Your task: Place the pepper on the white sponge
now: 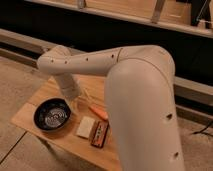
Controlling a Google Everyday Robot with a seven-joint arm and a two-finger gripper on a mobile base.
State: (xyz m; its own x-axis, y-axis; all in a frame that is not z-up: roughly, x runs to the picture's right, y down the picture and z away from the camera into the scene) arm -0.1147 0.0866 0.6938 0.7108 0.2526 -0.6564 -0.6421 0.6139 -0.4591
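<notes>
Nearest the camera, the white arm (145, 105) fills the lower right of the frame. Its thick segment rises to centre right, then reaches left across the middle to an elbow at centre left.

Below it, a wooden table (65, 139) occupies the lower left. Along the table's front portion stand three items:
- Dark red-brown block (100, 134), lying flat at lower centre, close to the arm's near segment.
- The white sponge (86, 127), flat on the table, just beside the block on its left. Nothing rests on the sponge.
- Black bowl (51, 114), upright, left of the sponge and apart from it.

Further back, the pepper (98, 112) lies on the table surface above and right of the sponge, near it but not on it, running diagonally.

The gripper (78, 101) hangs from the elbow at centre left, low over the table, between the bowl and the pepper. It is partly open. Contact with the pepper cannot be confirmed.

Beyond the table, pale floor (20, 75) shows at left, then a dark wall band (100, 30), with a wooden ledge (130, 9) along the top of the frame.
</notes>
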